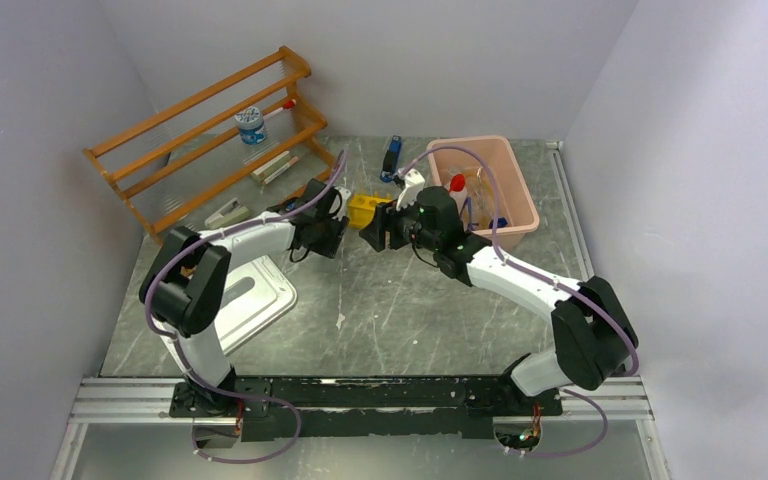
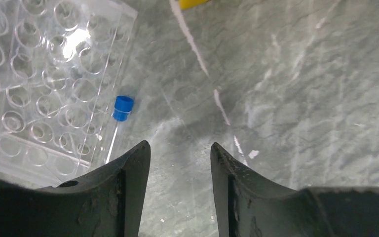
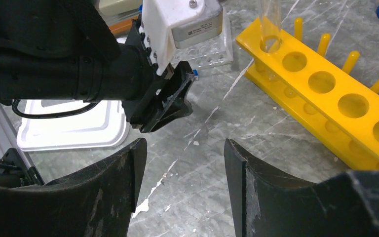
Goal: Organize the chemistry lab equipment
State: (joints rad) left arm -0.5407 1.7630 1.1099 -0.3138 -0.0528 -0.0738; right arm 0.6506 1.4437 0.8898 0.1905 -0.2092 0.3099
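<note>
Above the grey stone table (image 1: 410, 320), left gripper (image 2: 180, 145) and right gripper (image 3: 183, 143) hang spread, empty, the left seemingly aiming for the blue-capped tube (image 2: 123, 107).

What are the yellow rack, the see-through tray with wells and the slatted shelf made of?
The yellow rack looks like moulded plastic: even colour, smooth, faintly glossy. The see-through tray seems hard clear plastic, glinting, table visible through it. The slatted shelf looks like varnished wood, orange-brown with sheen; grain too small to tell.
</note>
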